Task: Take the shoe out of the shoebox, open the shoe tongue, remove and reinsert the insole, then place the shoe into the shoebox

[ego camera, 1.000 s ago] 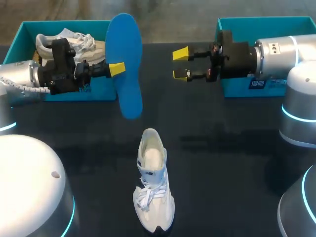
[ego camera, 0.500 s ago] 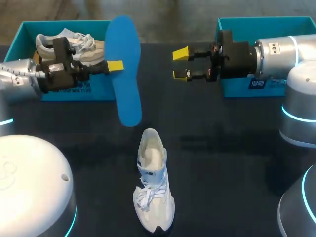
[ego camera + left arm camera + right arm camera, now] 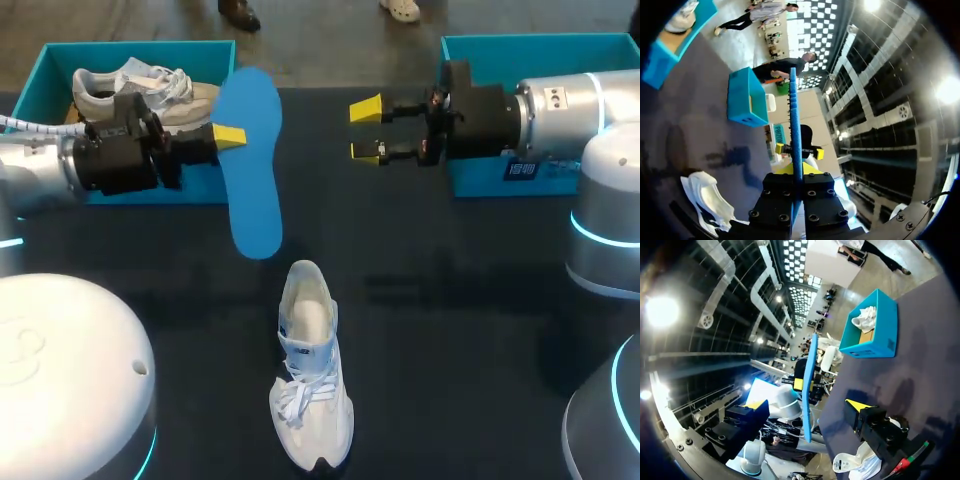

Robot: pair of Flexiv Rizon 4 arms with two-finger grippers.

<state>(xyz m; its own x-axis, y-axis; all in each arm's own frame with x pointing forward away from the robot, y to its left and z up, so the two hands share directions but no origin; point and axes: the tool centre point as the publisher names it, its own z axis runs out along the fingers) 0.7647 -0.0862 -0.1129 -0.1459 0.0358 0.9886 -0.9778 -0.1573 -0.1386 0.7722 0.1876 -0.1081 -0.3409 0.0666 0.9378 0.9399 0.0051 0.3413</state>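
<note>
— Where's the shoe?
— The white laced shoe (image 3: 310,370) lies nearest on the dark counter (image 3: 450,330), toe towards the near edge.
— And the claws?
— Beyond it, the left claw (image 3: 230,135) pinches the blue insole (image 3: 252,165) on edge in the air. The right claw (image 3: 365,130) gapes wide.
— Boxes?
— Farthest: the teal left shoebox (image 3: 60,60) holds another white shoe (image 3: 140,85); the right shoebox (image 3: 520,45) matches it.

White shoe (image 3: 310,370) upright on table (image 3: 450,330), toe toward robot; blue insole (image 3: 255,170) out of it, aloft beside left teal shoebox (image 3: 120,47) containing second shoe (image 3: 130,85)
</note>
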